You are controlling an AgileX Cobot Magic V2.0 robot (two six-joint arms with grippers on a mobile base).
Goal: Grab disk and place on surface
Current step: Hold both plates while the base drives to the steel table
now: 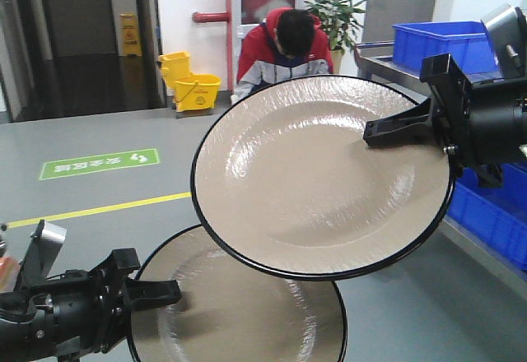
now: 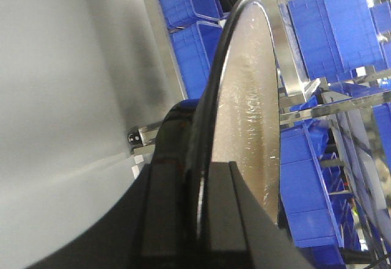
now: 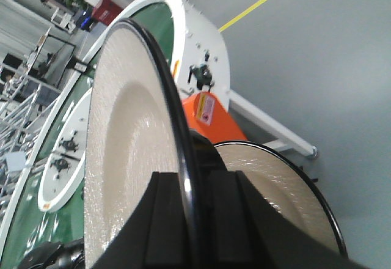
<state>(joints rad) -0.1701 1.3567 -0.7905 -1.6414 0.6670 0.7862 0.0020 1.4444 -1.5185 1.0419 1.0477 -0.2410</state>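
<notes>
Two beige disks with black rims are held up in the air. The upper disk point(image 1: 313, 173) tilts toward the front camera, and my right gripper point(image 1: 375, 136) is shut on its right rim. In the right wrist view this disk point(image 3: 128, 147) stands edge-on between the right gripper's point(image 3: 195, 174) jaws. The lower disk point(image 1: 247, 313) sits partly under the upper one, with my left gripper point(image 1: 169, 292) shut on its left rim. The left wrist view shows that disk point(image 2: 250, 98) edge-on in the left gripper point(image 2: 204, 165). The surface is out of view.
A person in a red jacket point(image 1: 284, 45) bends over behind the disks. Blue crates point(image 1: 445, 41) line a metal rack on the right. A yellow mop bucket point(image 1: 193, 86) stands on the floor. The green conveyor belt point(image 3: 18, 220) with a white rim point(image 3: 201, 43) lies below.
</notes>
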